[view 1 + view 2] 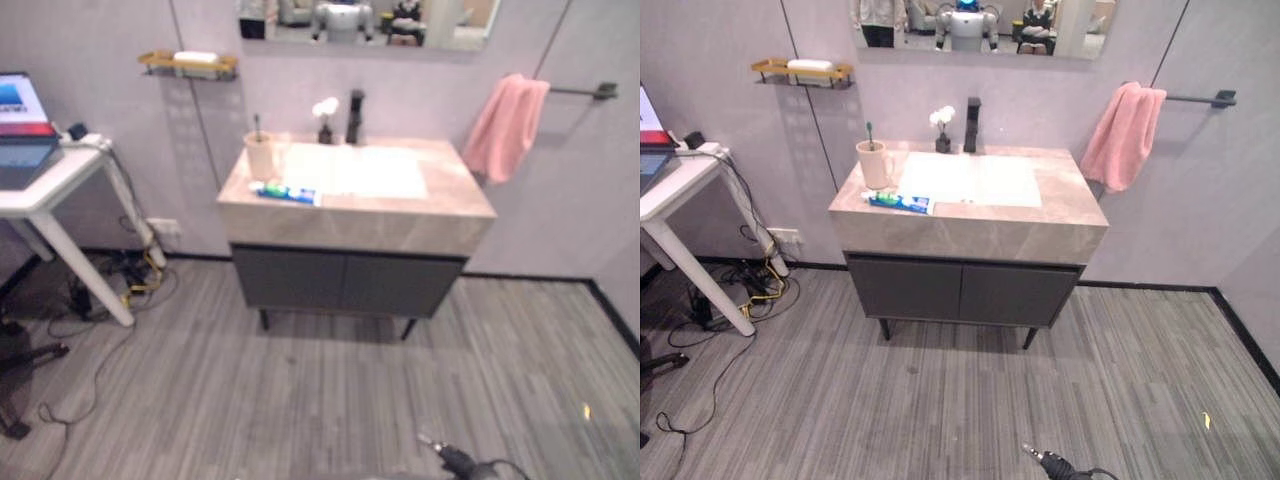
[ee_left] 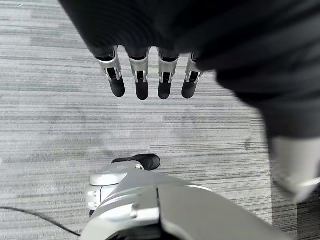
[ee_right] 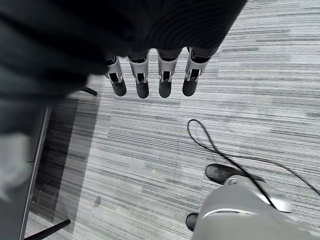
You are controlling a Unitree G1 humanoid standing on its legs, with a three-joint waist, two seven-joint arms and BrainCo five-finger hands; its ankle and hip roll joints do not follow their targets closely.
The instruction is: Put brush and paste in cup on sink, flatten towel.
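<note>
A beige cup stands at the left end of the marble sink counter, with a toothbrush upright in it. A blue and white toothpaste tube lies flat on the counter just in front of the cup. A pink towel hangs bunched on the wall bar to the right of the sink. My left hand hangs over the floor with straight fingers, holding nothing. My right hand hangs the same way, open and far from the sink.
The white basin has a black faucet and a small flower vase behind it. A wall shelf carries soap. A white table with a laptop stands left, cables under it. Grey floor lies before the cabinet.
</note>
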